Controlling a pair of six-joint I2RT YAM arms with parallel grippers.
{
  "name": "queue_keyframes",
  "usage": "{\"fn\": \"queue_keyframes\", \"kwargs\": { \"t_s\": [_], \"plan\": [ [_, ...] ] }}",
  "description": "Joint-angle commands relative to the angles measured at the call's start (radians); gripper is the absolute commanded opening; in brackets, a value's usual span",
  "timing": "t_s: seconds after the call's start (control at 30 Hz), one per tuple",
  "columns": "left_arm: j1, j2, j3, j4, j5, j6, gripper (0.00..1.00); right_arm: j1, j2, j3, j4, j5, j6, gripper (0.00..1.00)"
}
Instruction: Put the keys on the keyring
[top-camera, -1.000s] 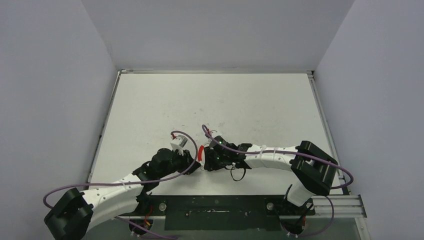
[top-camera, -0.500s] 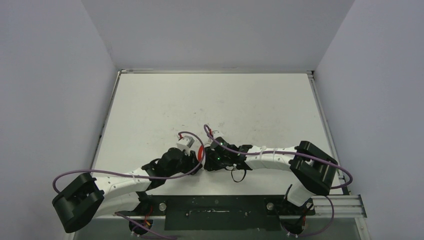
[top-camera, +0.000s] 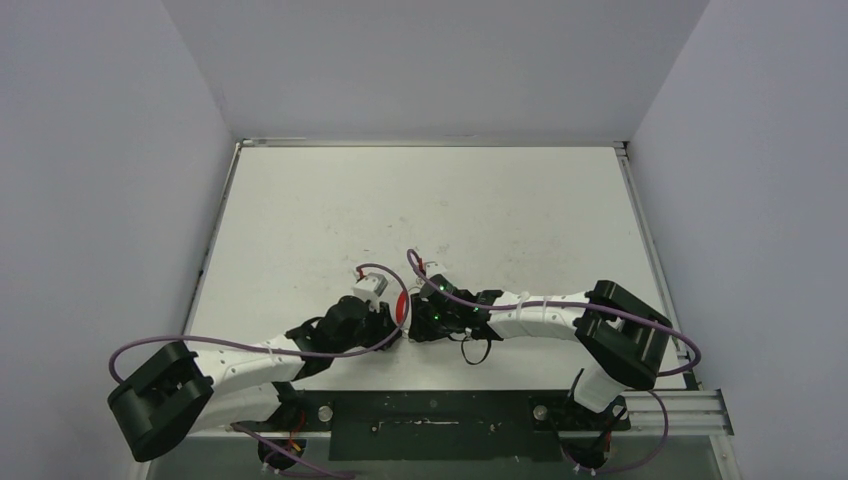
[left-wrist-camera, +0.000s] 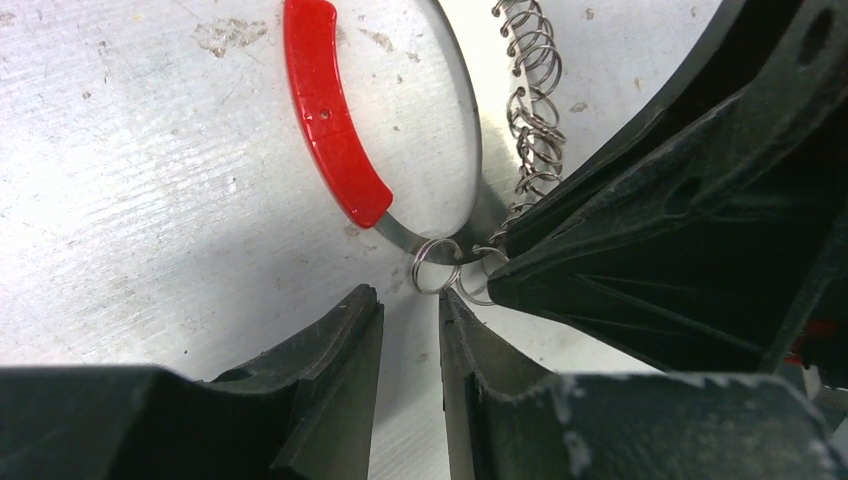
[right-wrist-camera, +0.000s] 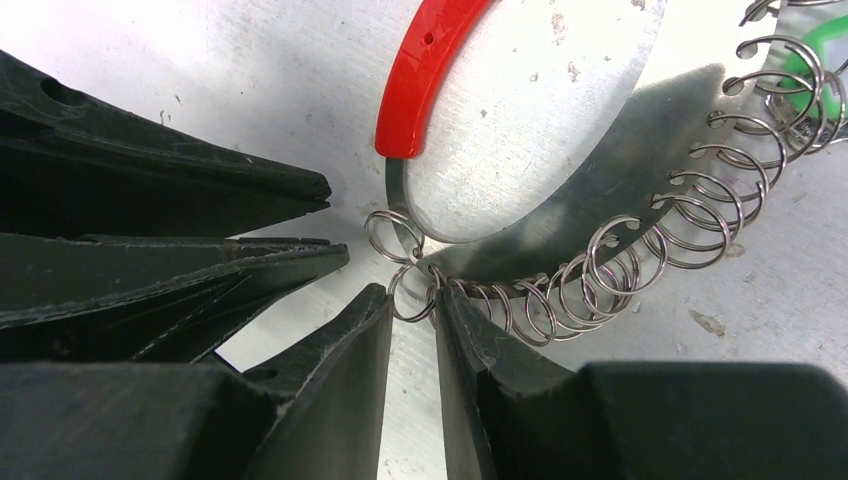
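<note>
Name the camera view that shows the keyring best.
Left wrist. The keyring shows most of its loop there, both the red part and the thin metal band. The right wrist view shows only the red end and lower band, partly covered by wire rings. The top view gives just a red speck.

Count: two arms (top-camera: 250, 365); two hands: left hand (left-wrist-camera: 408, 305), right hand (right-wrist-camera: 412, 300). One keyring (left-wrist-camera: 398, 232), one red segment (left-wrist-camera: 330, 110). One green tag (right-wrist-camera: 830, 45). Small wire rings (right-wrist-camera: 610, 260): linked run, too many to count.
</note>
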Motion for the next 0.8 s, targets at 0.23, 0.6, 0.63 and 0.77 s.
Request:
{"fn": "queue_keyframes", "kwargs": {
  "t_s": [0.23,0.6,0.63,0.77],
  "plan": [
    [-0.009,0.08,0.036,0.067,-0.002,0.001,0.24,0.003,-0.06,-0.016,-0.006,0.043,0.018,0.28],
    [-0.011,0.1,0.047,0.094,0.005,0.002,0.24,0.004,-0.067,-0.035,-0.006,0.048,0.026,0.27],
    [-0.012,0.098,0.048,0.095,0.006,0.0,0.24,0.004,-0.066,-0.037,-0.008,0.049,0.027,0.27],
    [-0.011,0.084,0.039,0.114,0.012,-0.006,0.28,0.004,-0.074,-0.044,-0.011,0.058,0.028,0.24]
  ]
}}
